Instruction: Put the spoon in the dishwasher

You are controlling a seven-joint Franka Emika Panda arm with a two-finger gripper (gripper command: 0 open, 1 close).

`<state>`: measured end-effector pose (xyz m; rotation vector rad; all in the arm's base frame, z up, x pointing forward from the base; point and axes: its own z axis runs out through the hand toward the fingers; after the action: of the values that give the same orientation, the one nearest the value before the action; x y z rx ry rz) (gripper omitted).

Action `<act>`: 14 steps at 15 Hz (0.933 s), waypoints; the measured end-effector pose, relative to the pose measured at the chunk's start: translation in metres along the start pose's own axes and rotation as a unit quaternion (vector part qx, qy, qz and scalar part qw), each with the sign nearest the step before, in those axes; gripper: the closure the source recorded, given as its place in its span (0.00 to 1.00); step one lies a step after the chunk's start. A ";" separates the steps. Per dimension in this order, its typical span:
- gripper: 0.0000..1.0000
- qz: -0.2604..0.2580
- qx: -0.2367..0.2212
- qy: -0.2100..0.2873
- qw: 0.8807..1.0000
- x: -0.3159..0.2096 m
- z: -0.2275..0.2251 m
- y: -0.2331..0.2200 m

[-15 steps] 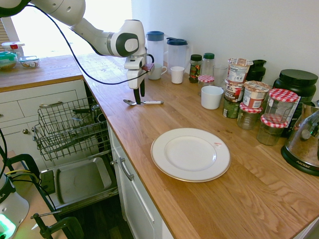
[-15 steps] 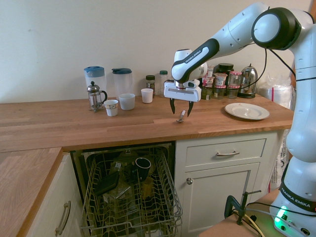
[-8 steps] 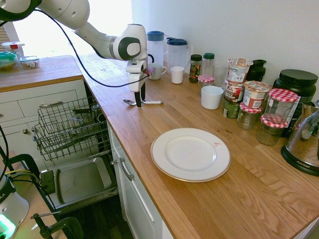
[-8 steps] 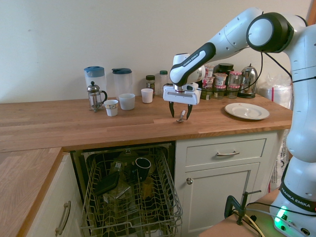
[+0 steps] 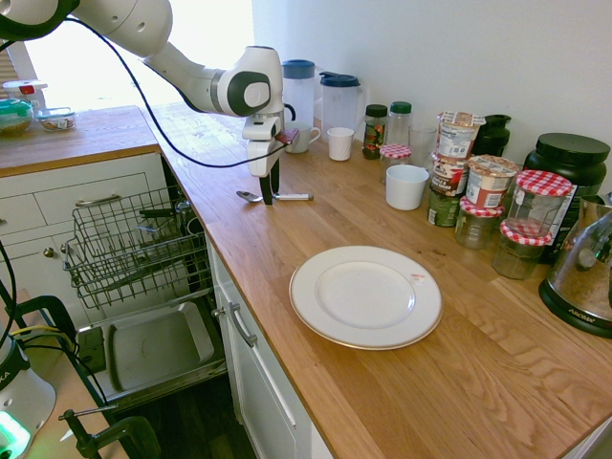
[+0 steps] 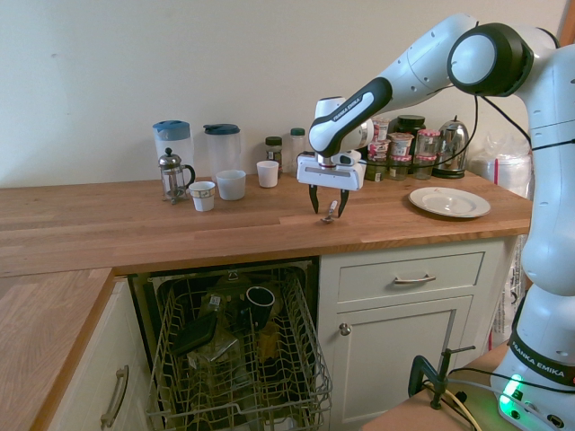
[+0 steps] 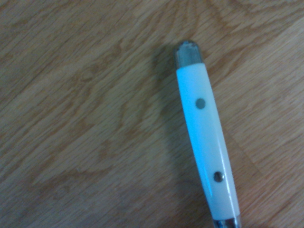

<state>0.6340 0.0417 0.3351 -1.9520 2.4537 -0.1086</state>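
Item: the spoon (image 5: 273, 197). Lies flat on the wooden table (image 5: 402, 382), bowl toward the front edge, handle running away toward the cups. The wrist view shows the handle (image 7: 205, 137) as white with two rivets and a metal cap, resting on bare wood.

Item: the hand (image 6: 328, 208). Points straight down over the spoon, fingers apart, one on each side of the neck where bowl meets handle. Tips look level with the table or just above it; contact cannot be confirmed. Nothing is clamped.

Step in hand, as judged: closing on the spoon. To do it well, the tips should sit right at the wood so that the low, flat metal does not slip under them; close slowly and squarely across the narrow neck. A grip near the bowl may let the heavier handle droop, so lift gently and watch for tilt.

Item: the dishwasher (image 6: 235, 350). Open below the table edge, at about seven o'clock from the spoon in the second exterior view; wire rack pulled out, already holding a dark cup (image 6: 260, 303).

Nearby: white plate (image 5: 365, 296), at about four o'clock from the spoon in the first exterior view, well apart; jars and cups along the wall.
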 end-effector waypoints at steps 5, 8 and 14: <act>1.00 0.000 0.002 -0.006 1.000 0.002 0.001 -0.002; 1.00 -0.003 0.003 -0.008 1.000 0.006 0.001 -0.003; 1.00 -0.036 0.007 -0.017 0.999 0.007 0.001 -0.004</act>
<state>0.6360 0.0336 0.3351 -2.0186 2.3570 -0.0939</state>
